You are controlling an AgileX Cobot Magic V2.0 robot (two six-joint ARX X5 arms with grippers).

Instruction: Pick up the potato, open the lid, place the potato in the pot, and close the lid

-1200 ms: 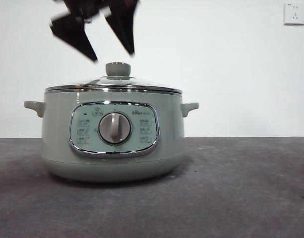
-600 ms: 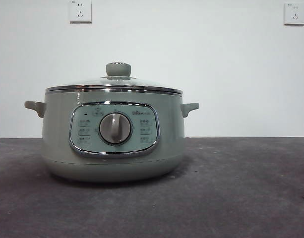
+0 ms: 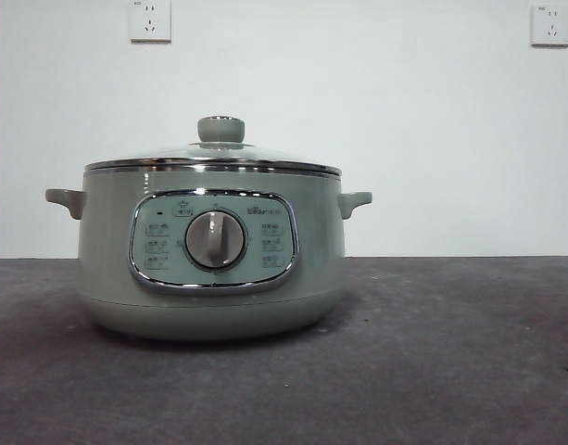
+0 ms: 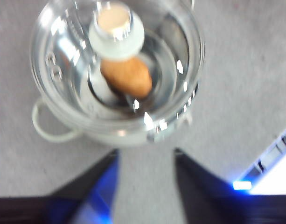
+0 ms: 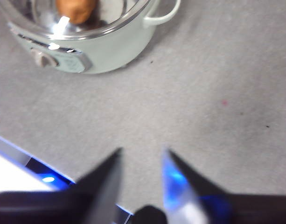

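Orange-brown potato point(image 4: 129, 78) inside the lidded sage-green pot point(image 3: 209, 250).
Clear glass lid point(image 3: 214, 156) sits closed; left fingers point(image 4: 145, 161) and right fingers point(image 5: 140, 158) spread apart, empty, above the grey surface point(image 3: 450, 352).

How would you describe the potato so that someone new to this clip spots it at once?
Find the squat sage-green pot standing on the grey table, closed by a clear glass lid with a pale green knob. Look down through the glass in the left wrist view: the potato lies on the pot's shiny metal floor. It is the only orange-brown thing there.
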